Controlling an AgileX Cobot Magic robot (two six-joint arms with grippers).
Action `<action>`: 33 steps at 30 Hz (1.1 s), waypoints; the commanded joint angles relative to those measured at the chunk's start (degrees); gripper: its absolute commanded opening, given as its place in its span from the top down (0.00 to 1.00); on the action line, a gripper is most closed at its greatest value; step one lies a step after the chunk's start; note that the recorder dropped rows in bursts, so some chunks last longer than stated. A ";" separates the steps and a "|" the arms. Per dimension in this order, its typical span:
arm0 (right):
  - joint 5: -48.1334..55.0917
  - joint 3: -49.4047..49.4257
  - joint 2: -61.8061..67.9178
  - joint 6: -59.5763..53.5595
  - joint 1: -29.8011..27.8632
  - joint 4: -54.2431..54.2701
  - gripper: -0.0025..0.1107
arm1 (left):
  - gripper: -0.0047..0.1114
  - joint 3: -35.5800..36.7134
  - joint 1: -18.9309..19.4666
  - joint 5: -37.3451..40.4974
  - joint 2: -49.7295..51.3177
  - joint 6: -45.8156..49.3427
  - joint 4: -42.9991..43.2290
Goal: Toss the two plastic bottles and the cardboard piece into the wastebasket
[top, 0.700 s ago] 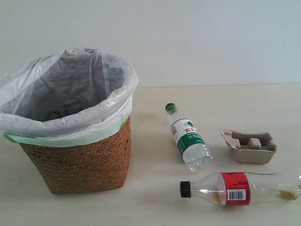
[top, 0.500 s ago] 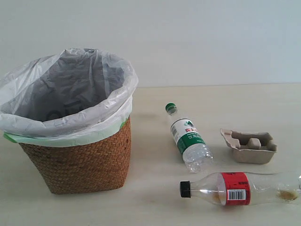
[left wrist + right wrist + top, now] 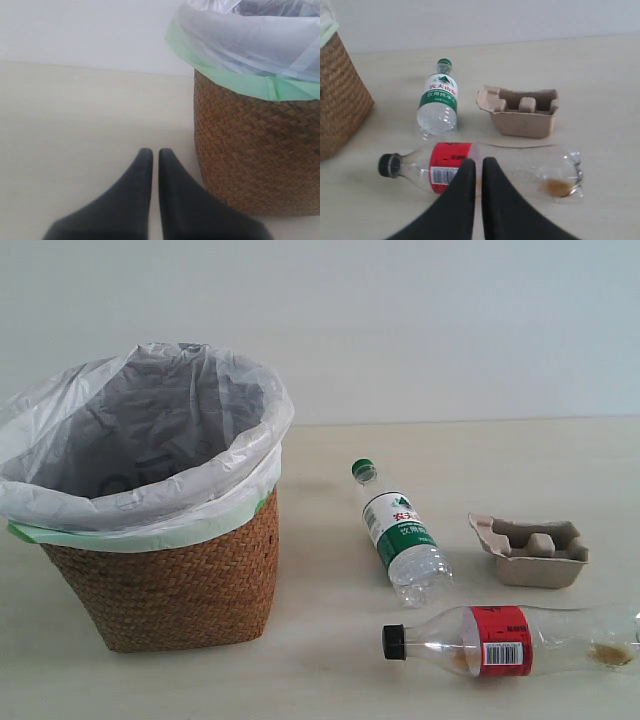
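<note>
The brown wicker wastebasket point(image 3: 170, 585) with its white bag liner stands at the left of the exterior view. To its right lies the shorter green-capped bottle point(image 3: 400, 535). The longer black-capped bottle point(image 3: 510, 640) with a red barcode label lies nearer the front. The beige pulp cardboard piece point(image 3: 530, 550) sits upright to the right of the short bottle. No arm shows in the exterior view. My left gripper point(image 3: 151, 152) is shut and empty, low beside the wastebasket point(image 3: 255, 155). My right gripper point(image 3: 474, 162) is shut and empty, hovering in front of the long bottle point(image 3: 480, 167), with the short bottle point(image 3: 437, 100) and cardboard piece point(image 3: 520, 112) beyond.
The pale wooden table point(image 3: 450, 450) runs back to a plain white wall. A little brown liquid sits in the base of the long bottle point(image 3: 608, 653), whose base reaches the exterior view's right edge.
</note>
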 commanded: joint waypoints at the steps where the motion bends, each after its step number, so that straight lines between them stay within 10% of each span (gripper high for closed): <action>1: -0.60 -0.04 -0.41 17.46 -0.46 9.96 0.97 | 0.93 0.23 0.12 -0.38 -0.15 -0.31 0.28; 8: -1.46 -0.04 -0.41 38.80 -0.46 18.20 0.97 | 0.93 0.23 0.12 -0.38 -0.15 -0.31 0.28; 28: -10.28 -0.04 -0.41 39.30 -0.46 18.64 0.97 | 0.93 0.23 0.12 -0.38 -0.15 -0.31 0.28; 33: -17.10 -0.83 -0.41 22.24 -0.46 18.25 0.97 | 0.93 0.23 0.12 -0.38 -0.15 -0.31 0.28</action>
